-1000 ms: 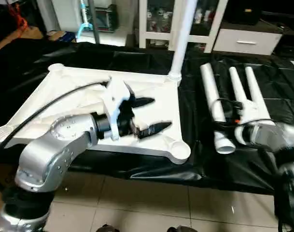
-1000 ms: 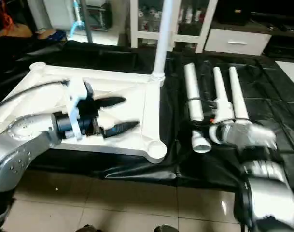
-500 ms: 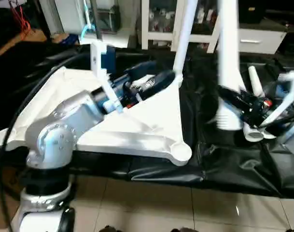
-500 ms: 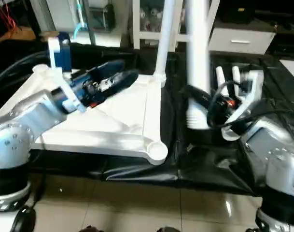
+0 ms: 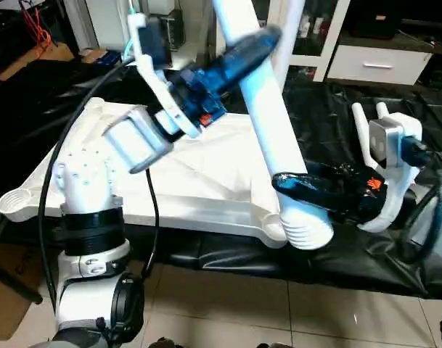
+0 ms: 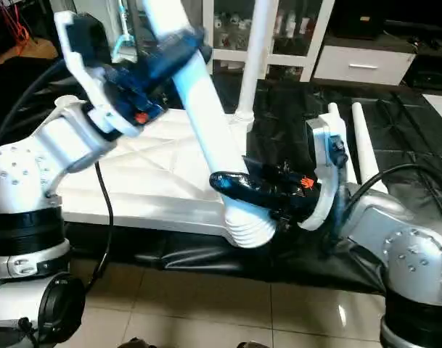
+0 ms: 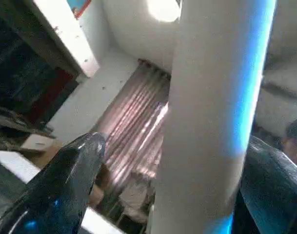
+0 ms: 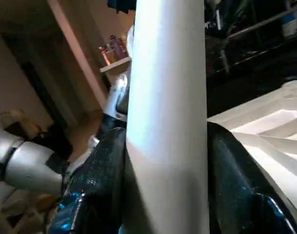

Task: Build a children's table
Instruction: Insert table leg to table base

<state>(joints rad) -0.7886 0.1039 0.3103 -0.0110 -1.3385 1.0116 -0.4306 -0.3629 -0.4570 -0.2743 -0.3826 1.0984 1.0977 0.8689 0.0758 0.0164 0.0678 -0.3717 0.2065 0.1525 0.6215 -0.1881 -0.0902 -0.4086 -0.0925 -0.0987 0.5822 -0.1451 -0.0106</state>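
Right gripper (image 6: 239,190) clamps our leg (image 6: 206,123) near its ribbed end, tilted above tabletop (image 6: 155,163) | left gripper (image 6: 170,51) spread around upper shaft | step: second leg | next: we align ribbed end with near corner socket (image 5: 275,232).

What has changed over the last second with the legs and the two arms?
The right end effector has lifted one long tapered white tube leg off the black mat and tilted it over the tabletop's near corner. The left end effector swung up around its upper part, jaws open. The white square plastic tabletop and the mounted upright leg stayed put.
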